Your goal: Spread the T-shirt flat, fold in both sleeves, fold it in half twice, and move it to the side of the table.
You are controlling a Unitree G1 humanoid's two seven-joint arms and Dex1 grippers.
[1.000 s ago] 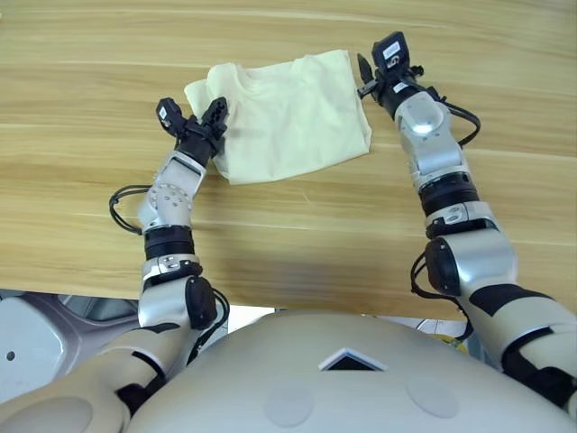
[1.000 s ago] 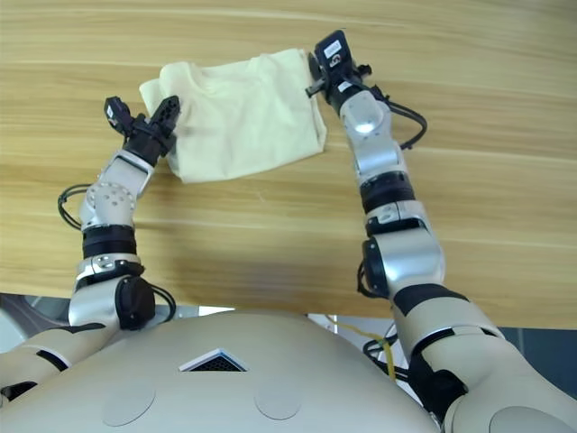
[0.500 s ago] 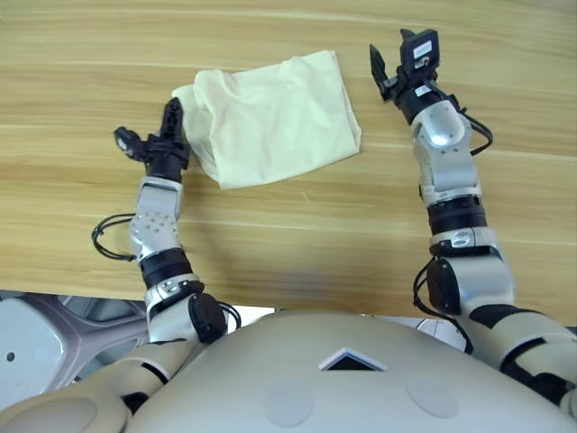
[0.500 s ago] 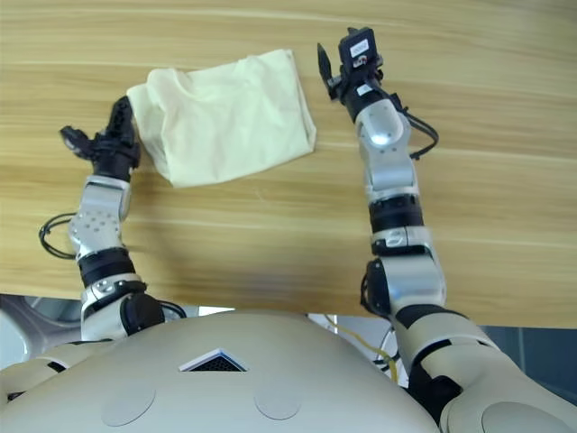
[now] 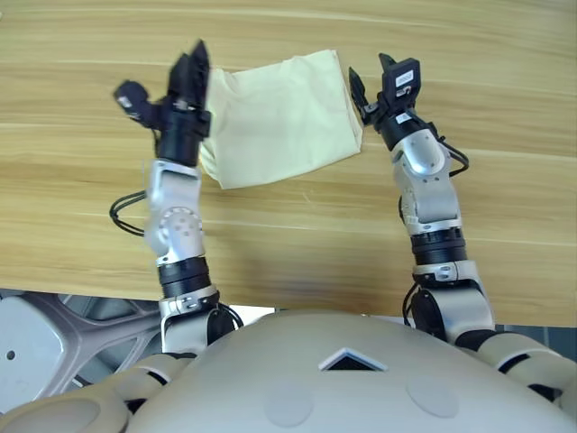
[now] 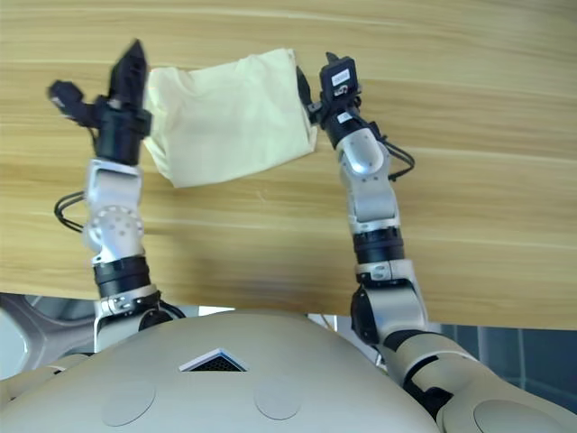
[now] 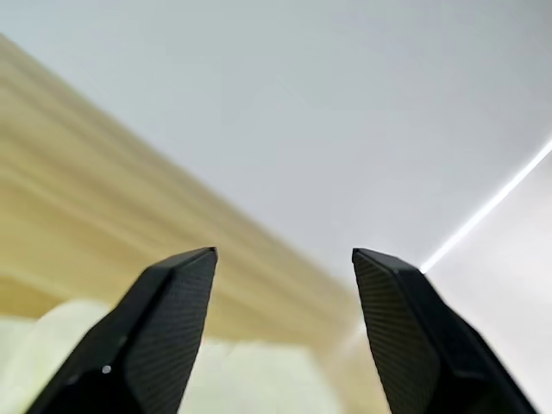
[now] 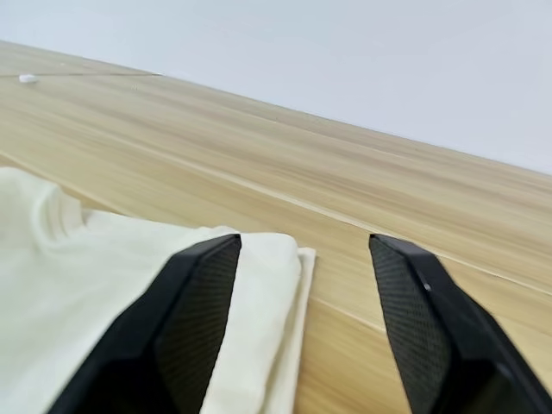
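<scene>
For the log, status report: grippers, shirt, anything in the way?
Left gripper open, raised at shirt's left edge. Right gripper open at its right edge. Shirt folded on table, not gripped.

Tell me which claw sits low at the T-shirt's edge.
The right claw, open beside the folded T-shirt's right edge. The left claw, also open, appears raised above the shirt's left side.

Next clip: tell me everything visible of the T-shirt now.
The T-shirt is pale yellow soft fabric, folded into a compact, slightly skewed rectangle, with layered edges on its right side and its collar toward the left. It lies flat on the wooden table, between the open left gripper and open right gripper; neither holds it.
</scene>
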